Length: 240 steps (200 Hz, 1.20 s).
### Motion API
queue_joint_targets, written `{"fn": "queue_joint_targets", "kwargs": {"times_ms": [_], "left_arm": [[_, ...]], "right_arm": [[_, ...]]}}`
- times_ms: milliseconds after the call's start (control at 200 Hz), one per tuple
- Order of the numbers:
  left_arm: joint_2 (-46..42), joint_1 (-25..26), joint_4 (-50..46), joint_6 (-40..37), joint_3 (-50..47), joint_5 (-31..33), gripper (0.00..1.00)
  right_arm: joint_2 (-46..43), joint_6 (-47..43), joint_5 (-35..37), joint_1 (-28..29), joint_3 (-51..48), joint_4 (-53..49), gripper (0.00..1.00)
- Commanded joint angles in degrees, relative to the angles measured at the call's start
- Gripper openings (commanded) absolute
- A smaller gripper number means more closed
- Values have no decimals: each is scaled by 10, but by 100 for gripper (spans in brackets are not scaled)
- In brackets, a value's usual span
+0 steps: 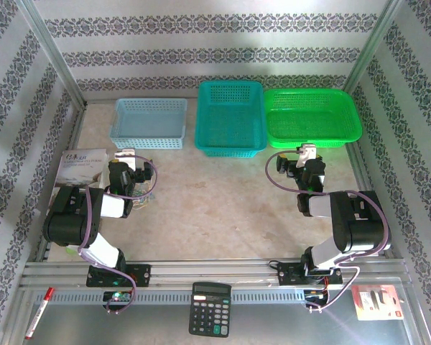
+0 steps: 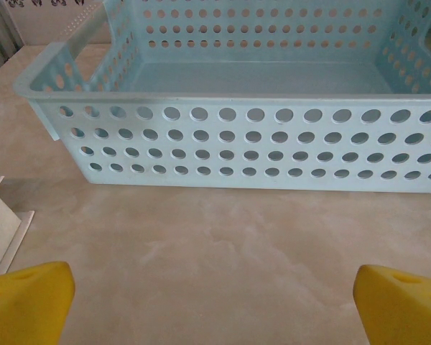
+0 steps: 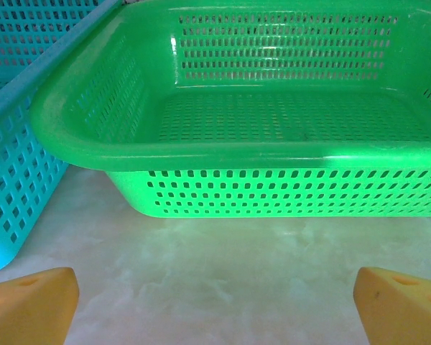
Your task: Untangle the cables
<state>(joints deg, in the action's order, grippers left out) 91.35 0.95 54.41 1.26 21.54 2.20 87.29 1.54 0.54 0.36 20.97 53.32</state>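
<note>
Two end effectors: my left end effector and right end effector are spread, empty.
Cables: thin tangle on counter, near my left end effector.
Approach: I should pinch one loose strand only.

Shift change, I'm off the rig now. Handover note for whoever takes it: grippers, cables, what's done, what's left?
Left gripper: open, empty, facing the light blue basket.
Right gripper: open, empty, facing the green basket, with the teal basket to its left.
Cables: what looks like a small thin tangle on the table beside the left arm, nearer its gripper than the base. Too small to read the loops.
Done: nothing visible; neither gripper is on the tangle.
Left: reach the tangle, grasp it, and pull the strands apart.
</note>
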Motion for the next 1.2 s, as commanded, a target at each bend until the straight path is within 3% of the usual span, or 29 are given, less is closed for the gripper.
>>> {"fn": "queue_joint_targets", "kwargs": {"times_ms": [0, 335, 450, 620, 739, 899, 1024, 1194], "left_arm": [[0, -7, 8, -6, 3, 8, 100], [-3, -7, 13, -3, -1, 15, 100], [-49, -7, -11, 2, -6, 30, 100], [-137, -7, -146, 11, 30, 63, 100], [-205, -7, -253, 38, 77, 84, 100], [-282, -7, -487, 120, 183, 78, 100], [-320, -7, -635, 194, 226, 67, 100], [-336, -7, -706, 266, 197, 46, 100]], "right_arm": [[3, 7, -8, -3, 7, 5, 98], [0, 13, -25, -10, 5, 7, 98], [-62, 16, -16, -12, 4, -39, 98], [-163, 40, 26, -13, -5, -103, 98], [-244, 92, 44, -15, 15, -215, 98], [-330, 288, 43, -30, 36, -334, 98], [-419, 394, -10, -53, -9, -282, 98], [-414, 363, -181, -16, 64, -398, 98]]}}
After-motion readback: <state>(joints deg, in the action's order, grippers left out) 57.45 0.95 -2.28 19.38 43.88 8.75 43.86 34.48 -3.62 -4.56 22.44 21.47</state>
